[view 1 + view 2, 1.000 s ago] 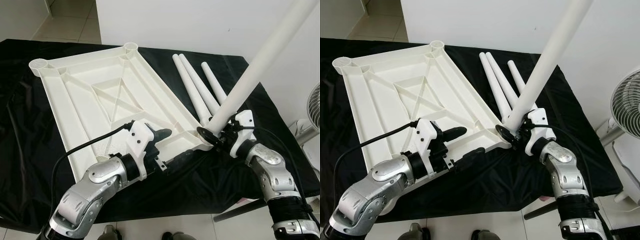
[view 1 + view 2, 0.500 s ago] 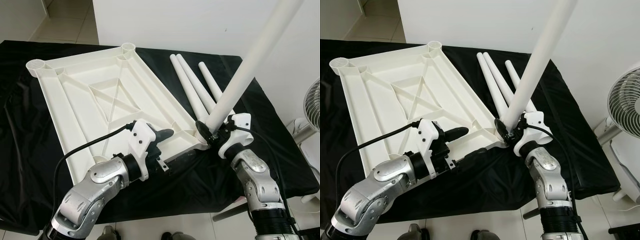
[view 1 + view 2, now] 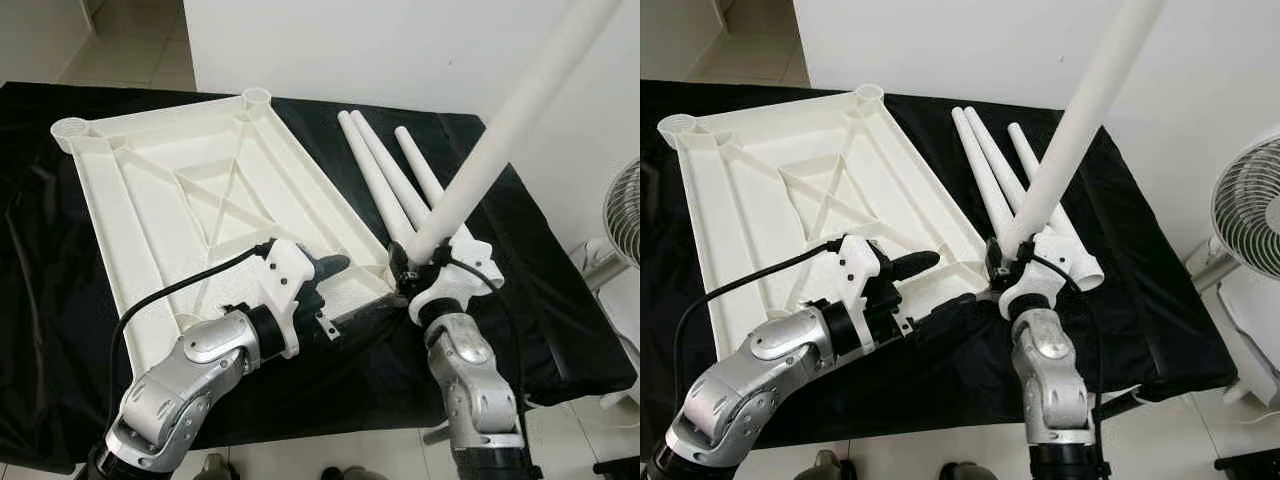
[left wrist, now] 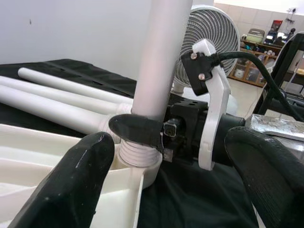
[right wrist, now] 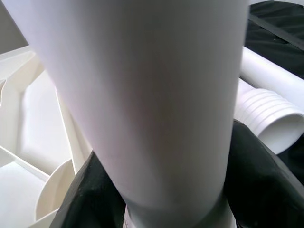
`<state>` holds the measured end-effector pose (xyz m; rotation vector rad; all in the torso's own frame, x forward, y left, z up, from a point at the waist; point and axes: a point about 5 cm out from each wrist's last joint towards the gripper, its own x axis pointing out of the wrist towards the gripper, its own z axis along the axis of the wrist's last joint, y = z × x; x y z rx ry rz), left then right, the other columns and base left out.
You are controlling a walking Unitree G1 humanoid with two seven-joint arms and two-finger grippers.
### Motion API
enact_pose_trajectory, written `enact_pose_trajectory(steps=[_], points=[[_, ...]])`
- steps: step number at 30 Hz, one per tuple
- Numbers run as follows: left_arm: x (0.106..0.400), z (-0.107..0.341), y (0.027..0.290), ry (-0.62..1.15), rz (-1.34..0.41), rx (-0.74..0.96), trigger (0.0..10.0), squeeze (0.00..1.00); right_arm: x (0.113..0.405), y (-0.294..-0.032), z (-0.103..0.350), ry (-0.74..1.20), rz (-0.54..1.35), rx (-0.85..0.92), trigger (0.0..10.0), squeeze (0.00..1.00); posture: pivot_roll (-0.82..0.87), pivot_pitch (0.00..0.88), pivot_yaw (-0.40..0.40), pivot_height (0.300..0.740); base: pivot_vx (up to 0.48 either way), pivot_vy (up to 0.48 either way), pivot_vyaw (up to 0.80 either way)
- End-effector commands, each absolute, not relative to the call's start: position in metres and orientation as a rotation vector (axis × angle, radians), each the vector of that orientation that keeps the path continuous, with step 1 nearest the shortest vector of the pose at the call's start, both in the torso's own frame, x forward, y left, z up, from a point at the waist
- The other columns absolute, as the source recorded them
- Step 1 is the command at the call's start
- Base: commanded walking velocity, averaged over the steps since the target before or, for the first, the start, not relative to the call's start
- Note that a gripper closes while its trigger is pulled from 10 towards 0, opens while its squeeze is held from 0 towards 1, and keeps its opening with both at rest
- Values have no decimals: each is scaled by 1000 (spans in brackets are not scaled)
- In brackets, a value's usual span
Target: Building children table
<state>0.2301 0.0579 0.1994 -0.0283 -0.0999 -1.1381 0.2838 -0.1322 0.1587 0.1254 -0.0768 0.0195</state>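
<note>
Head views. Item: white tabletop (image 3: 200, 210), lying underside up on the black-draped counter (image 3: 30, 300), ribbed face showing, open sockets at its far corners. Three spare legs (image 3: 990, 185) lie side by side at 3 o'clock of it, on the cloth. Right gripper (image 3: 415, 268) has its fingers clamped around the base of a fourth leg (image 3: 500, 140), which leans up toward 1 o'clock with its foot at the tabletop's near-right corner socket. Left gripper (image 3: 335, 300), fingers apart and holding nothing, rests over the near edge at 9 o'clock of that corner.

Left wrist view. Threaded end of the leg sits at the mouth of the corner socket (image 4: 142, 166), several ridges exposed. Black finger (image 4: 135, 130) of the right gripper wraps the shaft just above them. A fan (image 4: 209, 33) stands behind.

Right wrist view. The leg's shaft crosses close to the lens; fingers (image 5: 256, 161) hug both sides. Socket rim at 7 o'clock.

Risk. The leg is tilted rather than square to the socket; turned so, the thread would likely bind or cross. The tabletop appears unpinned and could slide or lift under sideways push
</note>
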Motion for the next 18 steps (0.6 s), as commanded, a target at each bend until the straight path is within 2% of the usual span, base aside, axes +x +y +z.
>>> enact_pose_trajectory(steps=[1,6,7,8,18], points=[[230,197,57,-95,-1161,-16,10000,0,281,-131,149,-22,2,121,10000,0,7,75,-86,740,0,0,0],[231,197,57,-97,-1162,-15,10000,0,280,-131,152,-18,-21,117,10000,0,5,74,-86,740,0,0,0],[231,197,56,-97,-1162,-15,10000,0,279,-131,152,-16,-28,116,10000,412,5,74,-86,740,0,0,0],[231,197,56,-97,-1162,-15,10000,0,279,-131,154,-32,-15,117,10000,1000,5,74,-86,740,0,0,0],[231,196,56,-94,-1164,-14,10000,0,284,-139,166,-104,97,126,10000,1000,5,85,-86,740,0,0,0]])
